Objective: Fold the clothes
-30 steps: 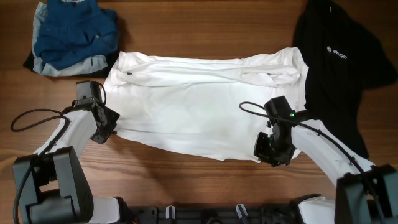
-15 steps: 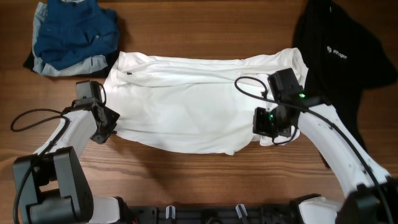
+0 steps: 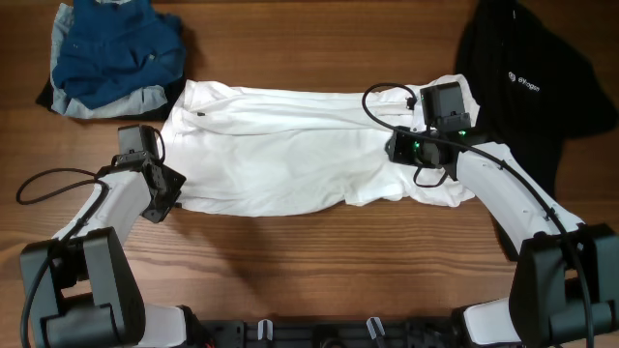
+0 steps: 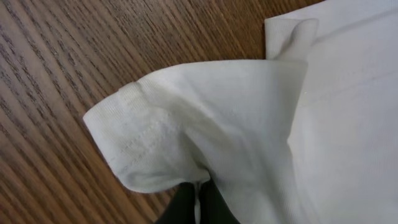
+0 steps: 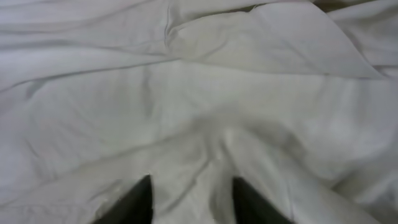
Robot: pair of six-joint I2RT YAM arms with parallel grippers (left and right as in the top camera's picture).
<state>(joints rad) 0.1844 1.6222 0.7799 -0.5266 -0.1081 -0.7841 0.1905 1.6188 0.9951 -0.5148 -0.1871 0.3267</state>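
The white T-shirt (image 3: 290, 164) lies spread beneath the right gripper (image 5: 193, 186), whose fingers stand apart. The left gripper (image 4: 198, 198) is clamped on its bottom hem.

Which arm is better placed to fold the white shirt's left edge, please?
Left: the left gripper is shut on the white T-shirt's left edge; the right gripper stands open over its right side.

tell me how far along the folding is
Done: the white T-shirt has its right-hand hem folded up over itself. In hand: left gripper pinches its left edge; right gripper sits open over the fold. Left: finish it, then the black shirt and blue garments.
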